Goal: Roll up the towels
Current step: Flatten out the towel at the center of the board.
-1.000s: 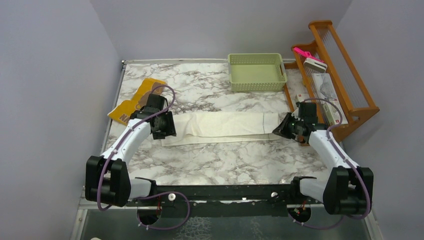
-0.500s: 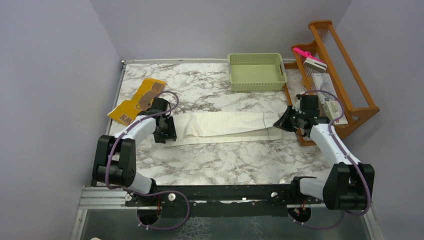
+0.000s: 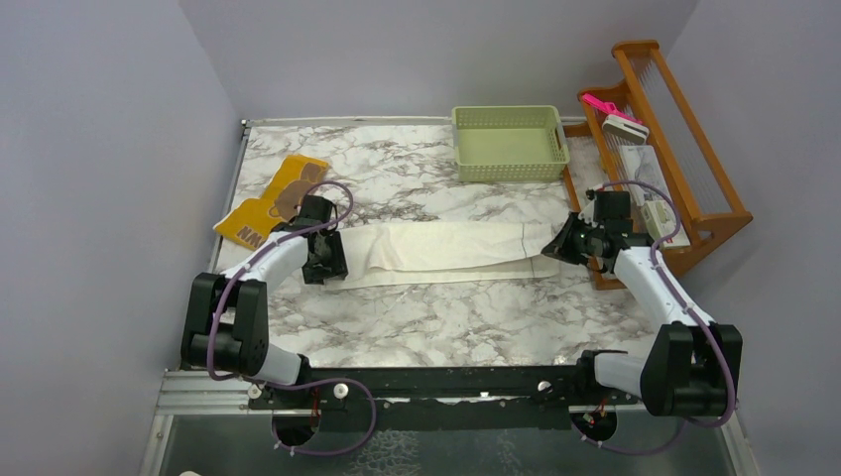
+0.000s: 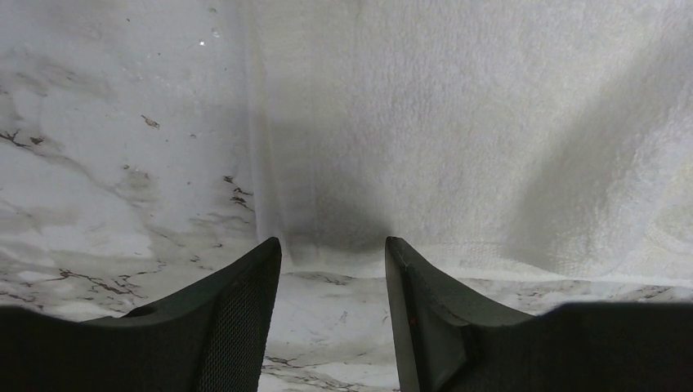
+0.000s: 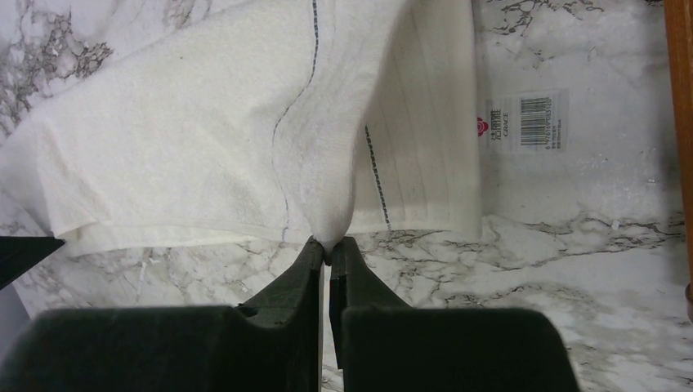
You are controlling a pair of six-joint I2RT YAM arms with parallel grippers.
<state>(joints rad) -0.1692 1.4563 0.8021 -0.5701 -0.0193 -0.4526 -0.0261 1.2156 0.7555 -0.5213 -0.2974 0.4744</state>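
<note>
The cream-white towel [image 3: 446, 248] lies folded into a long strip across the middle of the marble table. My right gripper [image 5: 329, 243] is shut on a pinched-up fold at the towel's right end [image 5: 335, 212], next to its sewn label [image 5: 523, 121]. My left gripper [image 4: 333, 245] is open and empty, its jaws at the towel's near-left corner [image 4: 327, 220] with the towel's edge between them. In the top view the left gripper [image 3: 325, 260] sits at the strip's left end and the right gripper [image 3: 561, 244] at its right end. The mustard-yellow bear towel [image 3: 270, 200] lies flat at the far left.
A pale green plastic basket [image 3: 510, 144] stands at the back centre. A wooden rack [image 3: 684, 169] with a pink-handled brush [image 3: 615, 117] and packets stands along the right edge, close behind the right arm. Grey walls enclose the table on three sides.
The left arm drew in and lowered its gripper to the towel's left edge. The right gripper moved slightly back and up with the towel's right end pinched in it.
</note>
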